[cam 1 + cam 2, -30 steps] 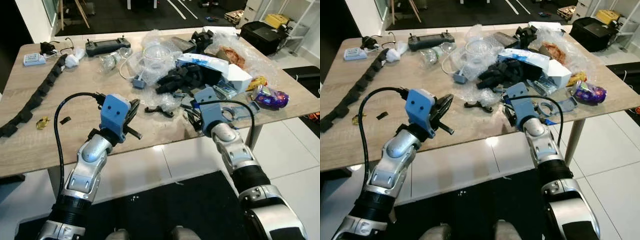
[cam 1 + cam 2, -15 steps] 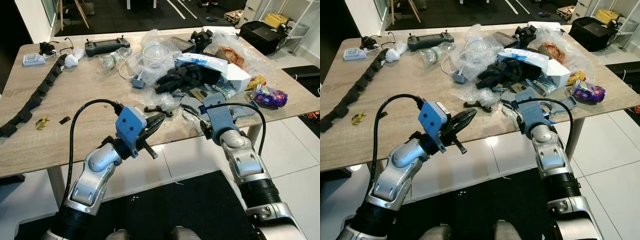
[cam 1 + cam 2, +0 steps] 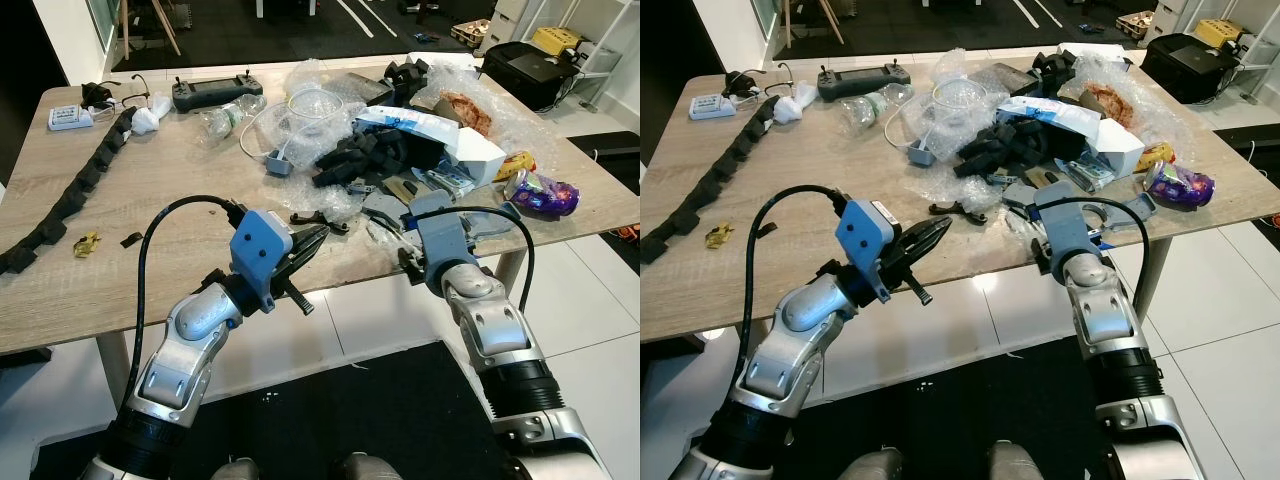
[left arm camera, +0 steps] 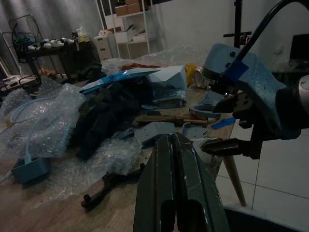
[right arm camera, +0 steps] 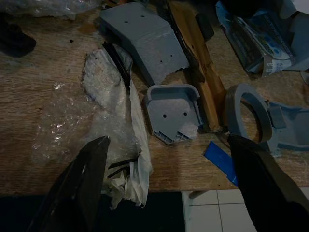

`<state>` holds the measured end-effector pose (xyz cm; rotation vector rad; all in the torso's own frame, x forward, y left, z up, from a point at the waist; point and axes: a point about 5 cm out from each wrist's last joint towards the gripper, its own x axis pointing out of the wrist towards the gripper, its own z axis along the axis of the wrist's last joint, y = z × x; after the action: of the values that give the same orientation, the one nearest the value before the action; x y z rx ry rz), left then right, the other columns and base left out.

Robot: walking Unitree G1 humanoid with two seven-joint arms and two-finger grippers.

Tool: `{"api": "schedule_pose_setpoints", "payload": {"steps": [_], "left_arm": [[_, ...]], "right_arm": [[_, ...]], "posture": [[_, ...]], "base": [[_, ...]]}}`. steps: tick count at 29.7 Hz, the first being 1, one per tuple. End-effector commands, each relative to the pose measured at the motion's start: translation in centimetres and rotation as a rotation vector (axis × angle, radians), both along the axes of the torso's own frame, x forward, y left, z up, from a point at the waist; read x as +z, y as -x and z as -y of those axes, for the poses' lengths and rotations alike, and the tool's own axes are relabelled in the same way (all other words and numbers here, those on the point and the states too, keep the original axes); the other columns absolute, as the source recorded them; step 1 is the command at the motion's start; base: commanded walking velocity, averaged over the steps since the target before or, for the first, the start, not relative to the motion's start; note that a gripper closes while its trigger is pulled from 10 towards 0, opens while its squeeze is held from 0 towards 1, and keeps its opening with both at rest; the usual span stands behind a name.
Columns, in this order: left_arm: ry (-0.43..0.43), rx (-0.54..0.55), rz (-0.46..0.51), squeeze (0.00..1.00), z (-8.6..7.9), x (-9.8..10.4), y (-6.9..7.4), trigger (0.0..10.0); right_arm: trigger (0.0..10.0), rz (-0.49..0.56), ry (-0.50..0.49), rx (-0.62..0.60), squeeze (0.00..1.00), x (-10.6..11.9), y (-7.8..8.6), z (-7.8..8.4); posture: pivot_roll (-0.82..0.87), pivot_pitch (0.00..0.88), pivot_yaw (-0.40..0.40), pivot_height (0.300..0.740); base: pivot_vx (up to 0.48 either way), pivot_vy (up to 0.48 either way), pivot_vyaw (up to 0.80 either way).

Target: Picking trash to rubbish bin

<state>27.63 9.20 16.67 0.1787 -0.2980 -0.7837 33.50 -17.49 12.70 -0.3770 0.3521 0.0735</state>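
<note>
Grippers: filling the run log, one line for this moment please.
left gripper shut, above table edge | right gripper open over crumpled wrapper | nothing held

Right end effector (image 5: 169,183) fingertips within the frame; black case (image 3: 527,68) cropped.

Light wooden table (image 3: 150,190) across the frame's middle, glossy white floor tiles (image 3: 590,300) at lower right — dark mat (image 3: 400,410) at bottom centre, shelving (image 4: 125,29) against a dim wall.

crumpled plastic wrapper (image 5: 118,140), lying at table edge (image 5: 72,181)
</note>
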Motion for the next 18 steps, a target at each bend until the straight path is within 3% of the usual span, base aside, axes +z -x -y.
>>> {"api": "schedule_pose_setpoints", "payload": {"steps": [1, 2, 18], "left_arm": [[-0.024, 0.007, 0.001, 0.0, -0.3, -0.1, 0.0, 10.0], [-0.023, 0.007, 0.001, 0.0, -0.2, -0.1, 0.0, 10.0], [-0.021, 0.008, 0.004, 0.0, -0.2, 0.1, 0.0, 10.0]], "right_arm": [[10.0, -0.016, 0.002, -0.019, 0.57, -0.3, 0.2, 0.2], [10.0, -0.01, -0.002, -0.014, 0.0, -0.3, 0.2, 0.1], [10.0, 0.108, -0.113, 0.026, 0.0, 2.9, -0.3, -1.6]], "posture": [[-0.01, 0.062, -0.035, 0.74], [-0.01, 0.062, -0.035, 0.74], [-0.01, 0.063, -0.032, 0.74]], "base": [[0.0, 0.0, 0.0], [0.0, 0.0, 0.0], [0.0, 0.0, 0.0]]}}
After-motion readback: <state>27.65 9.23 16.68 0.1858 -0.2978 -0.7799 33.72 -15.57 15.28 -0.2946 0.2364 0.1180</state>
